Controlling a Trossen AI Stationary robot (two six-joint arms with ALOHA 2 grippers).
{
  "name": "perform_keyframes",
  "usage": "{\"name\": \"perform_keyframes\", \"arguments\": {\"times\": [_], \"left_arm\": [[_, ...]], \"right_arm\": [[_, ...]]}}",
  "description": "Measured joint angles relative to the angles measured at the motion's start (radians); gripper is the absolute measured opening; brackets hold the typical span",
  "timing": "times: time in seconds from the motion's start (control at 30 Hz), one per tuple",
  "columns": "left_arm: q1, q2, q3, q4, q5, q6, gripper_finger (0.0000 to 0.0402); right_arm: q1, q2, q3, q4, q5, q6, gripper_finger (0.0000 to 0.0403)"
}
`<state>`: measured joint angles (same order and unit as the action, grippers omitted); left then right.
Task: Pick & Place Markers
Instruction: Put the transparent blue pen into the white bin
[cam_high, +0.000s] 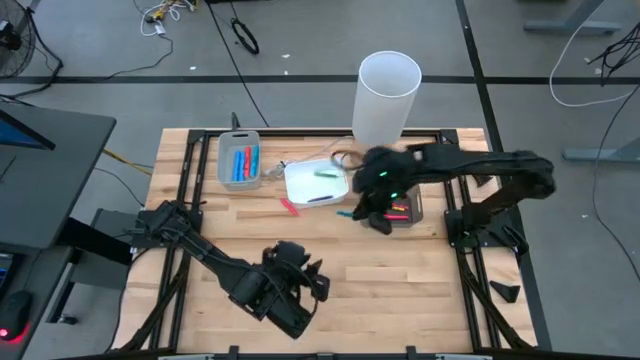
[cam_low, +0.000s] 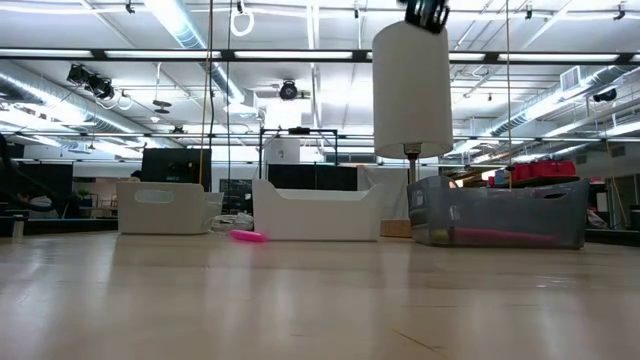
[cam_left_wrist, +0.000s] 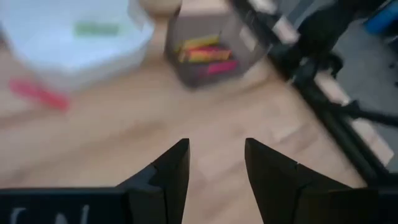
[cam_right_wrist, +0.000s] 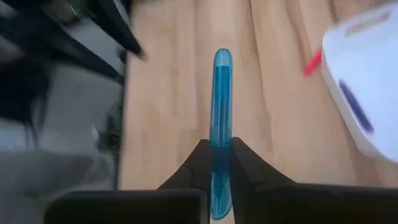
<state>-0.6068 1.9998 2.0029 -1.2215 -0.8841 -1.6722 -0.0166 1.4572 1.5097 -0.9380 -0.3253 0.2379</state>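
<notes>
While the left gripper (cam_high: 318, 283) hangs high over the near middle of the wooden table (cam_high: 400, 280) with its two fingers (cam_left_wrist: 174, 171) parted and nothing between them, the work is on the far side. Going from left to right in the high view, a grey tray (cam_high: 240, 160) holds blue and red markers (cam_high: 243, 163) side by side. Next, a pink marker (cam_high: 288, 207) lies loose on the bare wood, just in front of the white tray (cam_high: 316, 182). That tray carries a green marker (cam_high: 326, 174) and a dark one (cam_high: 321, 198), apart from each other. Beyond it stands a tall white cylinder (cam_high: 386, 98) at the table's far edge. Further right, the right gripper (cam_high: 379, 222) hovers at the near left corner of the dark tray (cam_high: 413, 212), where pink and yellow markers (cam_high: 400, 211) lie together. Its fingers are clamped on a blue marker (cam_right_wrist: 221, 118), which sticks straight out ahead of them in the right wrist view. In the low view the pink marker (cam_low: 247, 236) lies on the table, and the dark tray's pink markers (cam_low: 500, 235) glow through its clear wall.
</notes>
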Motion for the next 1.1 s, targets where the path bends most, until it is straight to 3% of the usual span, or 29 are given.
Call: {"name": "perform_keyframes", "arguments": {"times": [0.17,0.37,0.63,0.83,1.1], "left_arm": [[0.051,-0.026,0.002,0.125,-0.106,0.219,0.0161],[0.112,-0.069,0.004,0.426,-0.158,0.578,0.0161],[0.175,-0.097,0.004,0.909,-0.083,1.008,0.0161],[0.202,-0.1,0.004,1.108,0.01,1.152,0.0161],[0.222,-0.099,0.004,1.116,0.018,1.127,0.0159]], "right_arm": [[0.0,-0.109,0.0,0.098,-0.012,0.09,0.002],[0.001,-0.18,0.0,0.208,-0.079,0.151,0.002],[0.002,-0.209,0.0,0.287,-0.237,0.168,0.002],[0.002,-0.232,0.001,0.308,-0.305,0.158,0.002],[0.002,-0.249,0.001,0.305,-0.304,0.154,0.002]]}}
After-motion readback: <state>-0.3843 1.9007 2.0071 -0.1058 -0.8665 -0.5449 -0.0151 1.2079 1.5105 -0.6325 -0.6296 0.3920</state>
